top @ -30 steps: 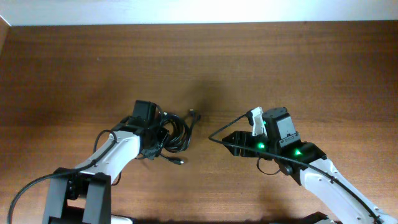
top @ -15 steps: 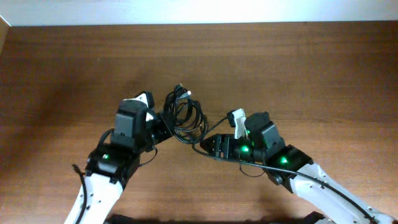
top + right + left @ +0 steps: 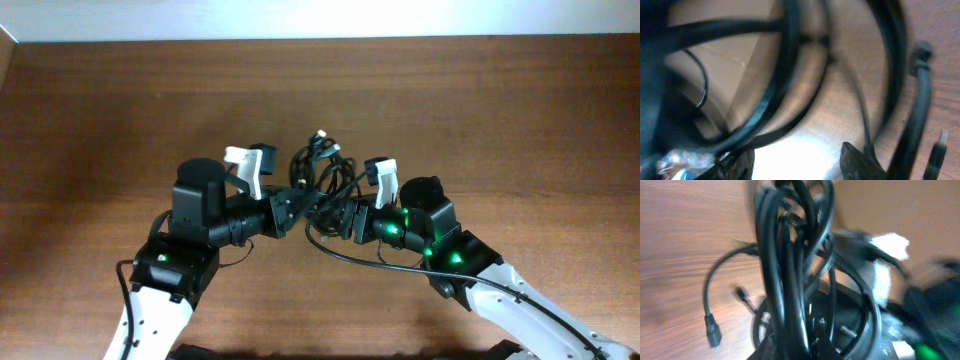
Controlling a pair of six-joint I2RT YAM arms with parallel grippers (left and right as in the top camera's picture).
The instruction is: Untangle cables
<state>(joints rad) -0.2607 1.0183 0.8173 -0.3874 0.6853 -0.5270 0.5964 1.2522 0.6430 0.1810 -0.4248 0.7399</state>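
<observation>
The cables are a black tangled bunch held above the table's middle, with a metallic plug end sticking up at the top. My left gripper reaches in from the left and is shut on the bunch. In the left wrist view the cables fill the frame, rising from the jaws, and one plug dangles. My right gripper meets the bunch from the right. In the right wrist view its fingers are spread apart, with cable loops just ahead.
One cable strand sags in a loop below the right gripper toward the wooden table. The two arms nearly touch at the middle. A pale wall edge runs along the table's far side.
My left gripper has lifted the bunch off the table and carried it right and farther away. My right gripper has moved left to meet the bunch.
</observation>
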